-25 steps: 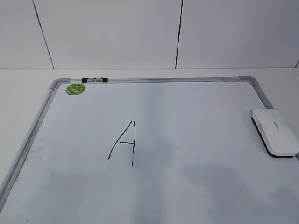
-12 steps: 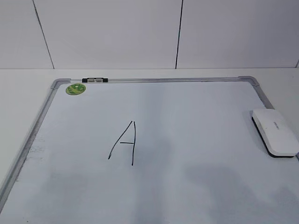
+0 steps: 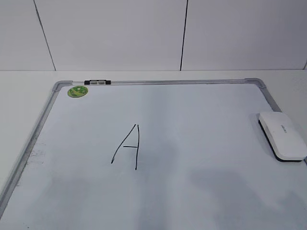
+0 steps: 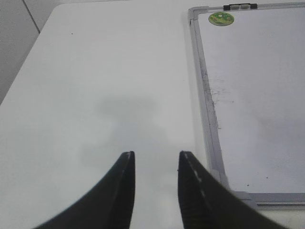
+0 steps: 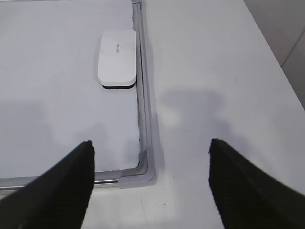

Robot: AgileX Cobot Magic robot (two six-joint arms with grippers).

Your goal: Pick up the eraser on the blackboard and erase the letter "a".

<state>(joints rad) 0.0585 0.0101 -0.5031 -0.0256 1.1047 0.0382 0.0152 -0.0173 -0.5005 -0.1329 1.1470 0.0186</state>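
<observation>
Looks like a lab or test bench rather than a home; plain white table (image 3: 19, 91) carrying only a board (image 3: 206, 143) with grey frame and green sticker (image 3: 77, 91); behind it bare white wall panels (image 3: 110, 33) split by thin dark seams; no furniture or decoration in sight; black gripper fingers (image 4: 125, 191) at the bottom of both wrist views, over the same bare tabletop

Glossy white plastic eraser (image 3: 283, 135); smooth blackboard (image 3: 192, 143) in matt grey metal frame.
</observation>
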